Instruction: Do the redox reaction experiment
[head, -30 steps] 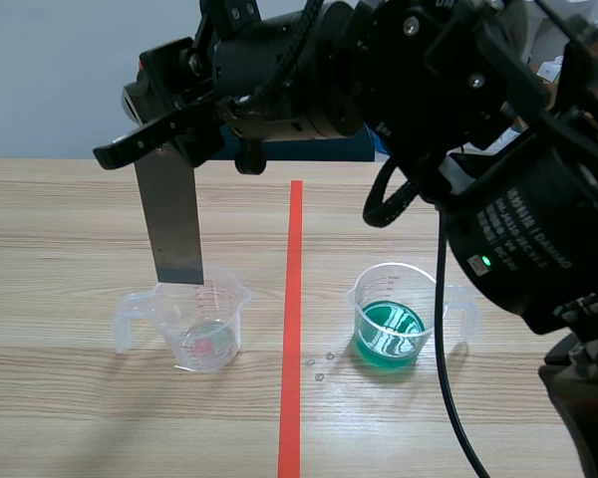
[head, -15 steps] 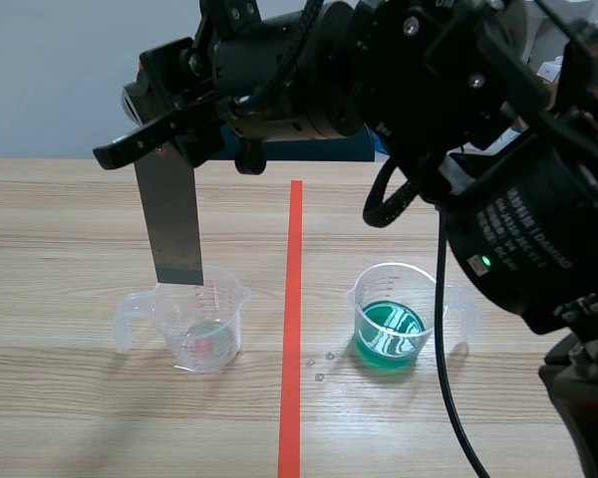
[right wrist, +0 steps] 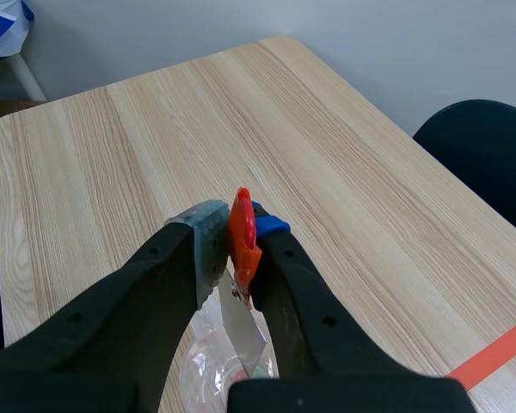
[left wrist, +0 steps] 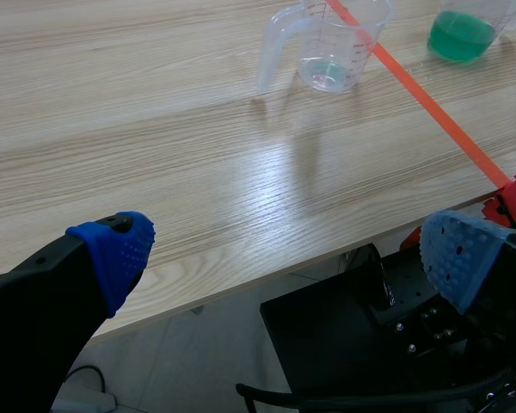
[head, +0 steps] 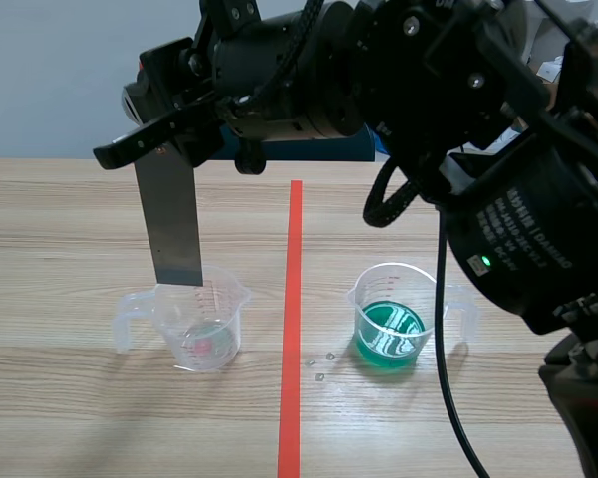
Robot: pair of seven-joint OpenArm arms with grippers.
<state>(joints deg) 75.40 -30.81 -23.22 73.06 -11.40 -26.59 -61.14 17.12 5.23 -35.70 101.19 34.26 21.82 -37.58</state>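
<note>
One metal strip hangs upright, long axis vertical, pinched in the right gripper just above the clear beaker toward the worktop's front edge — the left gripper, fingers wide, sits off that edge.

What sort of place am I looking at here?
Likely a robot test bench staged as a chemistry lab: a wooden table, a cup of green liquid, a second clear cup, and the right gripper holding a metal strip over it.
</note>
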